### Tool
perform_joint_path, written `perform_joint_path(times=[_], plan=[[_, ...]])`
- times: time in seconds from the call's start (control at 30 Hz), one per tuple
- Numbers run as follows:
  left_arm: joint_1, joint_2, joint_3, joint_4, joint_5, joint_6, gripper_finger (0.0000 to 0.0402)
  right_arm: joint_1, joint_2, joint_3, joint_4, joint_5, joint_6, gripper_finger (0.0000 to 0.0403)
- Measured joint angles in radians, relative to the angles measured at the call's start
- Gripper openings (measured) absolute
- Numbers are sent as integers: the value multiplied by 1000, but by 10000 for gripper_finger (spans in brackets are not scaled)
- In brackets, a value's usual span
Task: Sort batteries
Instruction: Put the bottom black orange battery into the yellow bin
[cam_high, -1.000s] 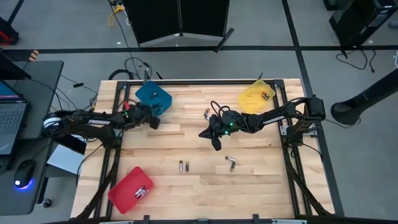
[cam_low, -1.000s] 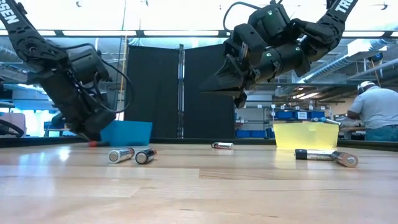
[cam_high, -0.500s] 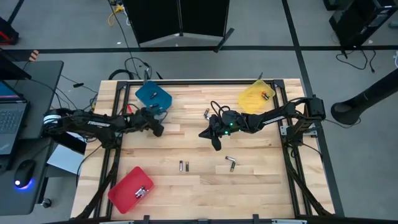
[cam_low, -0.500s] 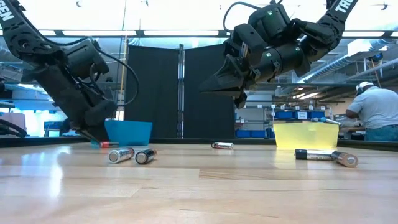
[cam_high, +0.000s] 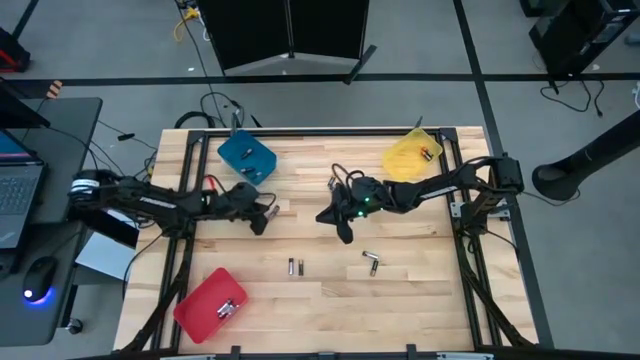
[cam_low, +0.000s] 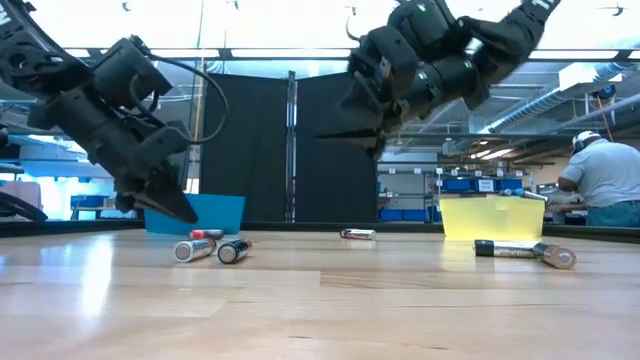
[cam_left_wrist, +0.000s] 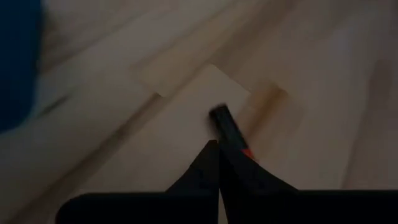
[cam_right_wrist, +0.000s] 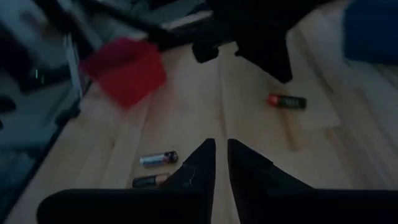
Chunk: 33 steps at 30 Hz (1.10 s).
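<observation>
Reaching farther out from the blue plastic tray (cam_high: 246, 157), the left pincer (cam_high: 262, 222) is shut beside a dark cylindrical battery (cam_left_wrist: 227, 127) lying on the table; whether the raised right pincer (cam_high: 344, 230) is parted is unclear.

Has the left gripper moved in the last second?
Yes. The left gripper has swung away from the blue tray, out toward the table's middle.

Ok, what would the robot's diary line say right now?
left gripper: shut, tips by red-ended battery lying on table | right gripper: slightly open, empty, raised above table
</observation>
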Motion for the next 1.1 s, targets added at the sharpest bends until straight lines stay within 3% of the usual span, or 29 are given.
perform_joint_path(times=[0.3,0.73,0.9,1.1], plan=[[-137,0,0,16,-85,11,8,45,116,251,-280,51,-317,96],[-218,0,0,21,-150,13,8,39,362,599,-734,121,-755,221],[-218,0,0,19,-150,10,8,31,418,611,-780,107,-838,226],[-218,0,0,19,-149,16,8,20,446,614,-809,129,-847,197]])
